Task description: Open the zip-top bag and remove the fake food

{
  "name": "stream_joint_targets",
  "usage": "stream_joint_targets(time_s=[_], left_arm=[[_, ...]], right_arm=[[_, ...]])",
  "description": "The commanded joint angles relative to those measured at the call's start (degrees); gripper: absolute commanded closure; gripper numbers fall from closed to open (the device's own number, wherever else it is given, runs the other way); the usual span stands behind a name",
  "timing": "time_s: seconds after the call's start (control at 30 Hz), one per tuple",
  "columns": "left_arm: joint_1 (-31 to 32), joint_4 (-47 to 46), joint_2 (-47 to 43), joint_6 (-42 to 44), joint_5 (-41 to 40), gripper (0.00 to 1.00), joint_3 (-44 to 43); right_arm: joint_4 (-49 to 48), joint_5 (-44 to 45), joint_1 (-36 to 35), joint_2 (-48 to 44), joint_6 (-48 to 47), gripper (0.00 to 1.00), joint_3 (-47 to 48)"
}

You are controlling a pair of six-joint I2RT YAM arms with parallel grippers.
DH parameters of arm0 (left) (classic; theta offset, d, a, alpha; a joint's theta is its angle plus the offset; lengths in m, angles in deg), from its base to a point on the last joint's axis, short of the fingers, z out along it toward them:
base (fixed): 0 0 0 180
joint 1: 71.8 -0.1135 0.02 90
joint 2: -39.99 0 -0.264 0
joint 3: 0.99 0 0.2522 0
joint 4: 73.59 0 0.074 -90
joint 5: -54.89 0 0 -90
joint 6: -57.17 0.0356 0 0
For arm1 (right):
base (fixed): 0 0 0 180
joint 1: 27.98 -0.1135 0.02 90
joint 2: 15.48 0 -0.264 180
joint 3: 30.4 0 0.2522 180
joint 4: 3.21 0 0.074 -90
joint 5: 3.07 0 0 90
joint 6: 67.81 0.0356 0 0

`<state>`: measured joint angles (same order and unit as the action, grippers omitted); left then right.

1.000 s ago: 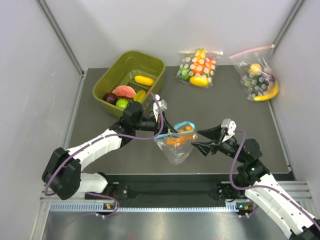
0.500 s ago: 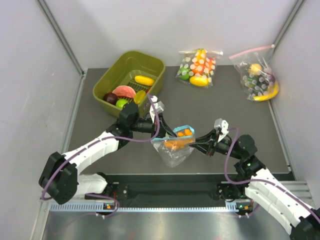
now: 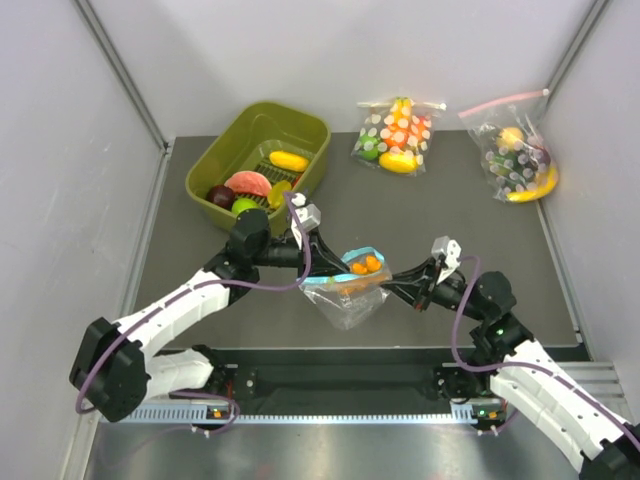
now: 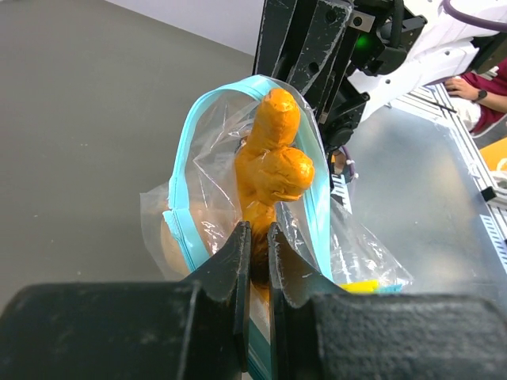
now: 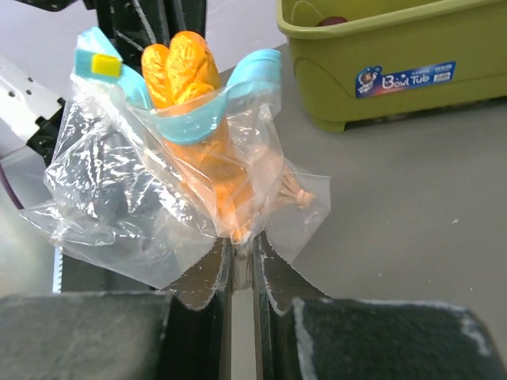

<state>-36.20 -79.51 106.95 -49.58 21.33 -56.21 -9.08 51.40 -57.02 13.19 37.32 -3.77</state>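
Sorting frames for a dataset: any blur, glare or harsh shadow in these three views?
Top external: evenly lit, sharp, no strong glare on the zip-top bag. Left wrist: the left gripper, close to the lens, is dark and soft; the fake food is crisp. Right wrist: the right gripper is blurred, white glints on the bag's plastic, label on the green tub readable.
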Motion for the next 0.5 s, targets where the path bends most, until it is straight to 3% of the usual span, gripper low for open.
stream_joint_targets(time_s=[0.0, 0.47], left_arm=[[-1.6, -0.5, -4.0, 0.7, 3.5, 1.00, 0.4], [-2.3, -1.1, -5.0, 0.1, 5.4, 1.00, 1.1]], right_arm=[[3.3, 7.9, 2.3, 0.6, -2.0, 0.98, 1.3], [6.5, 14.4, 3.7, 1.1, -2.1, 1.00, 1.8]])
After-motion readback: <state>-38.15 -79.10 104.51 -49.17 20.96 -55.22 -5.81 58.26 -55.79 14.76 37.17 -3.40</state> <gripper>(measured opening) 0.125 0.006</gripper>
